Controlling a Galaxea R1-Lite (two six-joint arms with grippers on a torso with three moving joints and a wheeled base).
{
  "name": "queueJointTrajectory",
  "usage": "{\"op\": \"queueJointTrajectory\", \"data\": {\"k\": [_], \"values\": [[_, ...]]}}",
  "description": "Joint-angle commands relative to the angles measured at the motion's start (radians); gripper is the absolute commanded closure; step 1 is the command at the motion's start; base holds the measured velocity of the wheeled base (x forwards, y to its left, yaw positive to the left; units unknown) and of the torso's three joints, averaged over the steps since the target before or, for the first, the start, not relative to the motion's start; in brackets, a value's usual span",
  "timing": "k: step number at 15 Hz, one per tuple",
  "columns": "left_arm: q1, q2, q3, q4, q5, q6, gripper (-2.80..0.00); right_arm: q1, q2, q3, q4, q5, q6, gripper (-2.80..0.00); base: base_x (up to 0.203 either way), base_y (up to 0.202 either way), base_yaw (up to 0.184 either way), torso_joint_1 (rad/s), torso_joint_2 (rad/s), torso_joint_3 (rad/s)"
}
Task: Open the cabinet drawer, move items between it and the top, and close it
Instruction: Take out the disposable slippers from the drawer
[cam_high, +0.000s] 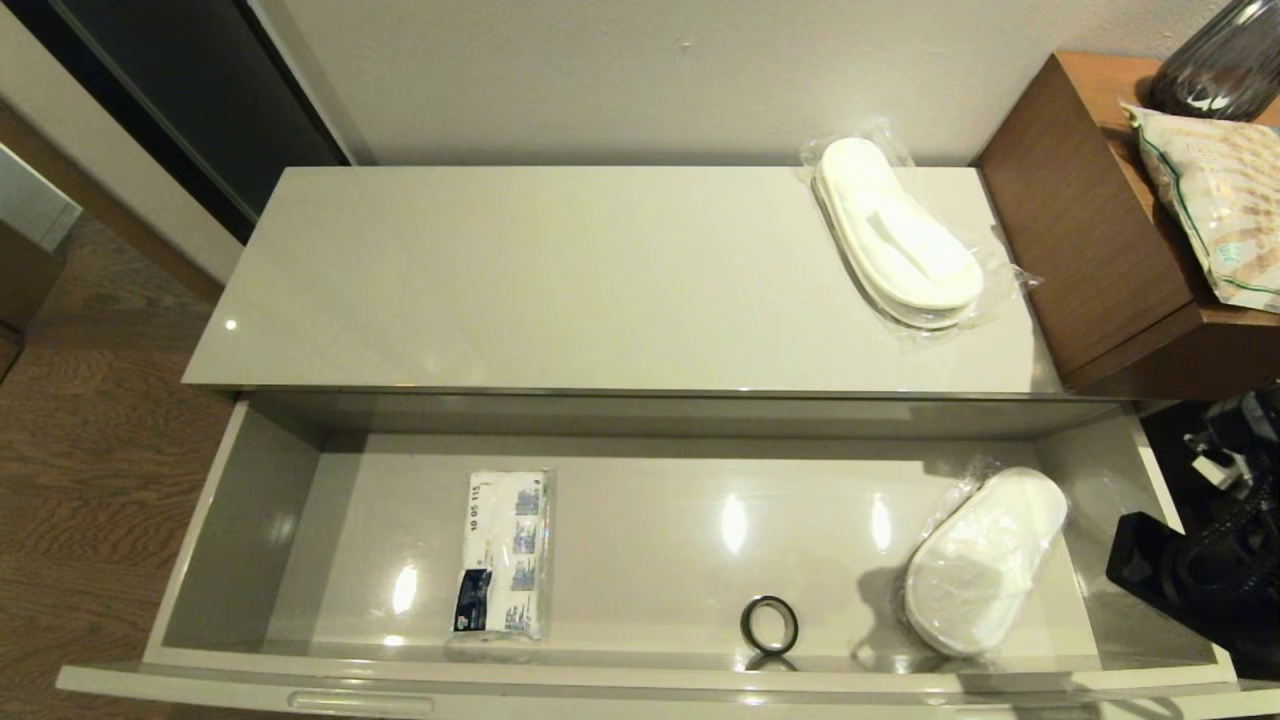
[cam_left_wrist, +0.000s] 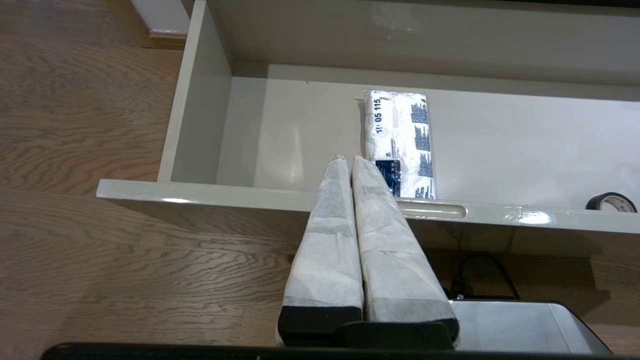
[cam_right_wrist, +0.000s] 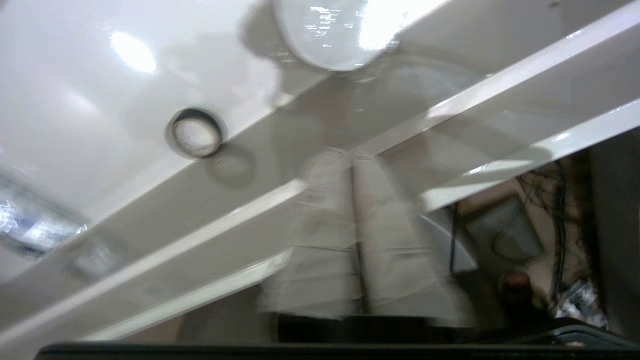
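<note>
Glossy grey-cream, the cabinet drawer (cam_high: 240, 520) stands pulled out across the lower half of the head view. We see one bagged slipper pack (cam_high: 985, 560) at its lower right and a second slipper pack (cam_high: 900, 235) on the top (cam_high: 520, 290), upper right. A printed packet (cam_high: 503, 555) and a black ring (cam_high: 769, 624) (near the front wall) also lie inside. Our right gripper (cam_right_wrist: 352, 155) hangs over the drawer's front edge, fingers pressed together, holding nothing. Our left gripper (cam_left_wrist: 348, 161), likewise closed and empty, sits parked before the drawer front.
</note>
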Motion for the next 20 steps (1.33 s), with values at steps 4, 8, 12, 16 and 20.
{"op": "queueJointTrajectory", "data": {"k": [4, 8, 12, 16, 20], "values": [[0.000, 0.000, 0.000, 0.000, 0.000, -0.001, 0.00, -0.052, 0.240, -0.020, -0.219, 0.001, -0.019, -2.80, 0.000, 0.000, 0.000, 0.000, 0.00, 0.000], [0.000, 0.000, 0.000, 0.000, 0.000, -0.001, 0.00, -0.073, 0.382, -0.069, -0.291, -0.004, -0.058, -2.80, 0.000, 0.000, 0.000, 0.000, 0.00, 0.000], [0.000, 0.000, 0.000, 0.000, 0.000, -0.001, 0.00, -0.095, 0.517, -0.083, -0.424, -0.005, -0.083, -2.80, 0.000, 0.000, 0.000, 0.000, 0.00, 0.000], [0.000, 0.000, 0.000, 0.000, 0.000, -0.001, 0.00, -0.104, 0.606, -0.191, -0.501, -0.007, -0.123, -2.80, 0.000, 0.000, 0.000, 0.000, 0.00, 0.000], [0.000, 0.000, 0.000, 0.000, 0.000, -0.001, 0.00, -0.119, 0.677, -0.328, -0.484, -0.008, -0.169, -2.80, 0.000, 0.000, 0.000, 0.000, 0.00, 0.000]]}}
